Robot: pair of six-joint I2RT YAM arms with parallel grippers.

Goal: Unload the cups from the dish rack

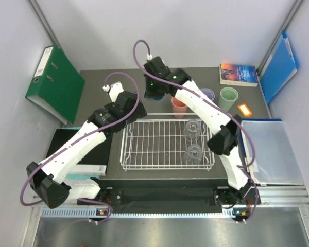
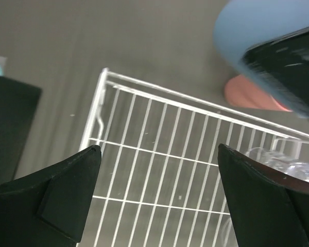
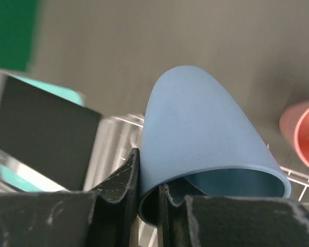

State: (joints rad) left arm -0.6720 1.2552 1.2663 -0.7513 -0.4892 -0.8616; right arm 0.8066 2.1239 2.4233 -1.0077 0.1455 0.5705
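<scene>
The right tool (image 3: 149, 190) is shut tight on the blue cup (image 3: 201, 128). One finger is inside the cup's mouth and one is outside, so it pinches the wall at the rim. The cup's long way runs straight out from the tool. Its open mouth is by the fingers and its closed bottom points away, down at a slant to the bare worktop (image 3: 144, 41). So the cup hangs tilted, not straight up.

The next job, I think, is to put this cup down. The worktop under and ahead of the tool looks free. The salmon pink cup (image 3: 304, 134) stands off to the tool's right, apart from the blue cup, so it should not get bumped. The cup may need to be tipped straight first, or it could fall over.

The left tool (image 2: 158, 149) is wide open and holds nothing. It hangs over a corner of the dish rack (image 2: 159, 88). One clear glass (image 1: 192, 128) and a second clear glass (image 1: 193, 153) are in the rack, off to this tool's right. They sit on the right arm's side, but that arm is busy.
</scene>
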